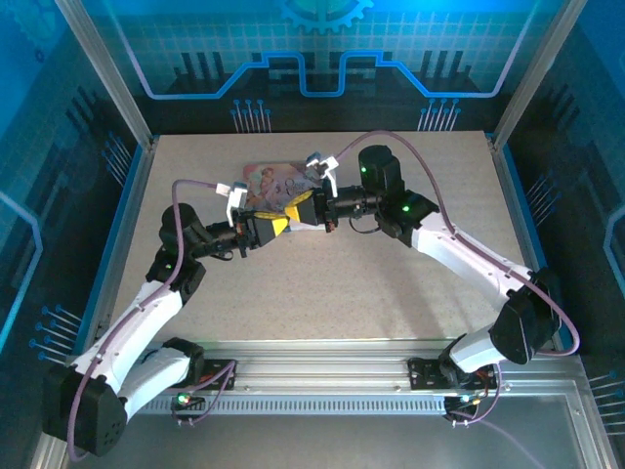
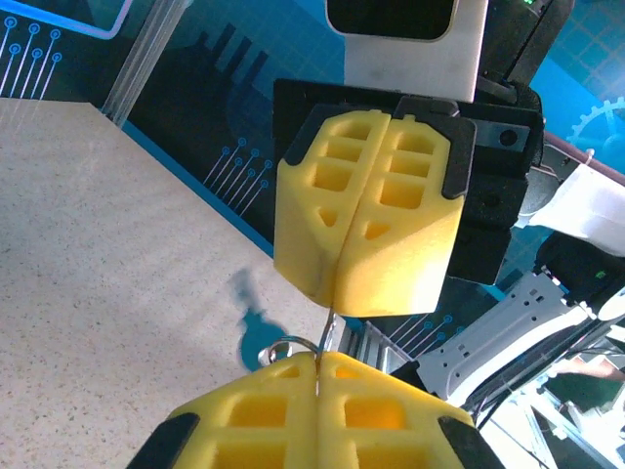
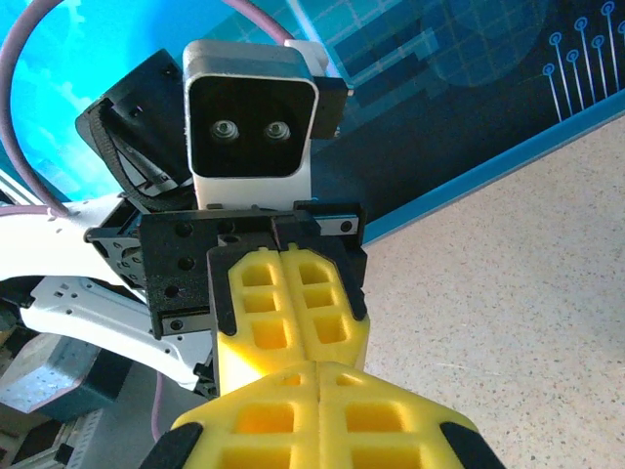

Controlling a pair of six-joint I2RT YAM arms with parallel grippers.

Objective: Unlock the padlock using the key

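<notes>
Over the near edge of the pink box (image 1: 266, 180), my left gripper (image 1: 277, 225) and right gripper (image 1: 299, 209) meet tip to tip. In the left wrist view my left gripper (image 2: 320, 360) is shut. The key (image 2: 329, 330), a thin metal strip, rises from its seam into the shut right gripper (image 2: 340, 301) above. A curved metal loop (image 2: 283, 342) lies at my left tip. Beside the loop is a small blurred blue shape (image 2: 256, 334), apparently the padlock. In the right wrist view my right gripper (image 3: 320, 371) is shut against the left gripper's fingers (image 3: 293, 313), and the key is hidden.
The speckled beige table (image 1: 391, 283) extends around the grippers, with a blue border and dark walls (image 1: 312, 59) behind it. The arm bases stand on the metal rail (image 1: 322, 357) at the near edge. Purple cables (image 1: 430, 166) loop over both arms.
</notes>
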